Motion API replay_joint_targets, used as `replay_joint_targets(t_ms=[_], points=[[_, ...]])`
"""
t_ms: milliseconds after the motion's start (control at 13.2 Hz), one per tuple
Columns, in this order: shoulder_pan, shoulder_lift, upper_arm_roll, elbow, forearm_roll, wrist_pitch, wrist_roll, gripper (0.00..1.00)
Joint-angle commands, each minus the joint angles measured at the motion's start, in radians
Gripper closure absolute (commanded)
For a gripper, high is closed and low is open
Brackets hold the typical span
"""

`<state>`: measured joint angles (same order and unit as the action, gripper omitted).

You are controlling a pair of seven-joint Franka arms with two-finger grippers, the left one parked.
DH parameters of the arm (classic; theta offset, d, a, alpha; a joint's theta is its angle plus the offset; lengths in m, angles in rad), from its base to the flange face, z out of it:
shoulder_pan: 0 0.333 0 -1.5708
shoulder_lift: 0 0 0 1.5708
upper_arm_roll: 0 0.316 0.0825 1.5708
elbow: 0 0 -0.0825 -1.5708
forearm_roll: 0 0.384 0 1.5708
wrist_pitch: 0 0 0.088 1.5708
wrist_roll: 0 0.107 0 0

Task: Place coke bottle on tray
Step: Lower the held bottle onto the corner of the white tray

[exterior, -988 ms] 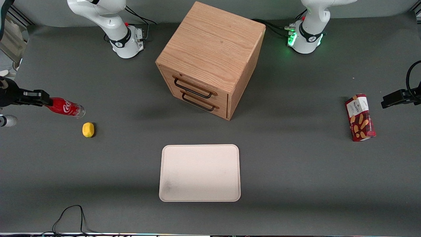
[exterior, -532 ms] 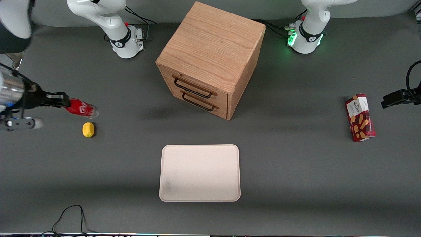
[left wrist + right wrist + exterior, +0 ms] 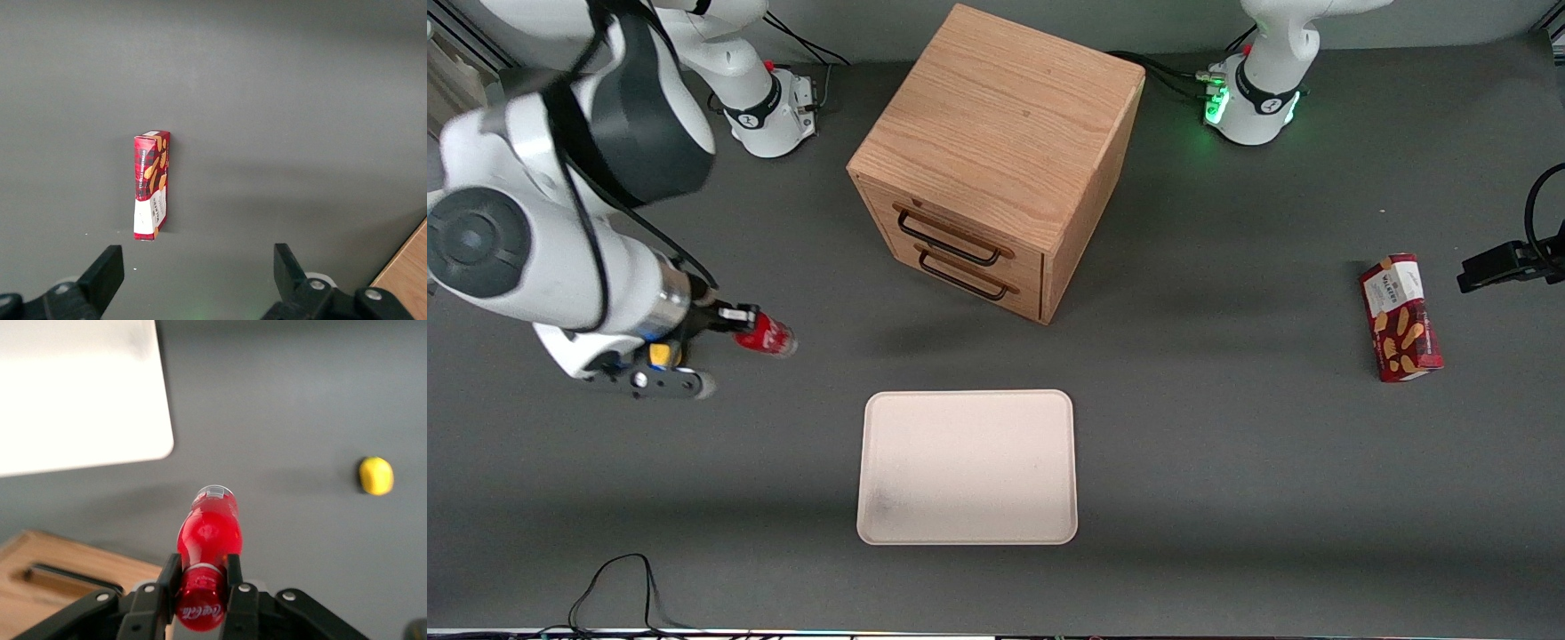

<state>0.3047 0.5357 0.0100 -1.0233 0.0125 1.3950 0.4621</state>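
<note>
The coke bottle (image 3: 769, 339), red with a clear base, is held off the table hanging nearly upright. My right gripper (image 3: 738, 318) is shut on its red cap end. In the right wrist view the fingers (image 3: 235, 568) clamp the cap and the bottle (image 3: 208, 532) points away from the gripper (image 3: 202, 572). The cream tray (image 3: 967, 467) lies flat on the grey table, nearer to the front camera than the bottle and a short way off toward the parked arm's end. One rounded corner of the tray (image 3: 80, 393) shows in the right wrist view.
A wooden drawer cabinet (image 3: 996, 160) stands mid-table, farther from the front camera than the tray. A yellow lemon (image 3: 376, 475) lies on the table, mostly covered by my wrist (image 3: 660, 355). A red snack box (image 3: 1400, 317) lies toward the parked arm's end.
My gripper has carried the coke bottle from the working arm's table edge toward the middle and a little nearer the front camera. The arm now covers most of the lemon.
</note>
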Motion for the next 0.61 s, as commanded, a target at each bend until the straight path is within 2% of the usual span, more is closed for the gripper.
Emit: replay_joint_targets(t_ms=[0, 380, 532], points=[[-0.004, 0.131, 0.037, 0.126, -0.008, 0.096, 0.133, 1.0], [-0.004, 0.308, 0.053, 0.203, -0.008, 0.333, 0.173, 1.0], [-0.004, 0.329, 0.051, 0.203, -0.009, 0.404, 0.204, 1.0]])
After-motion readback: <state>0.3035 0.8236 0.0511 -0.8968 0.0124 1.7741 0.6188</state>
